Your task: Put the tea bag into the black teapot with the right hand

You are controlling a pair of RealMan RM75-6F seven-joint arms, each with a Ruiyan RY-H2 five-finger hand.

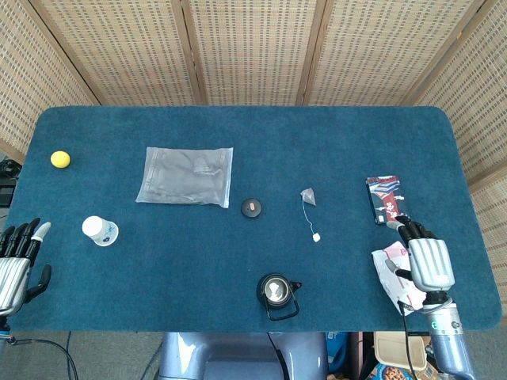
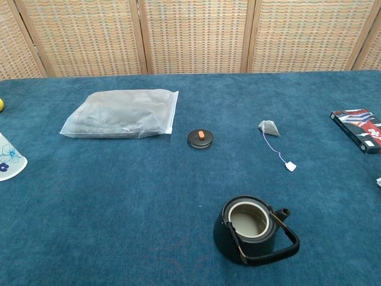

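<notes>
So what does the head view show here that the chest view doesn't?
Only the head view shows both hands: the left hand at the table's near left edge, and the right hand hovering over a white wrapper. It alone shows the whole yellow ball.

The chest view adds nothing new, only a closer look into the open black teapot.

Both show the tea bag, teapot lid, plastic bag, paper cup and packet.

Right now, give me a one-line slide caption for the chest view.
Open black teapot near the front edge, its lid and the tea bag lying apart on the blue table; no hand in this view.
</notes>
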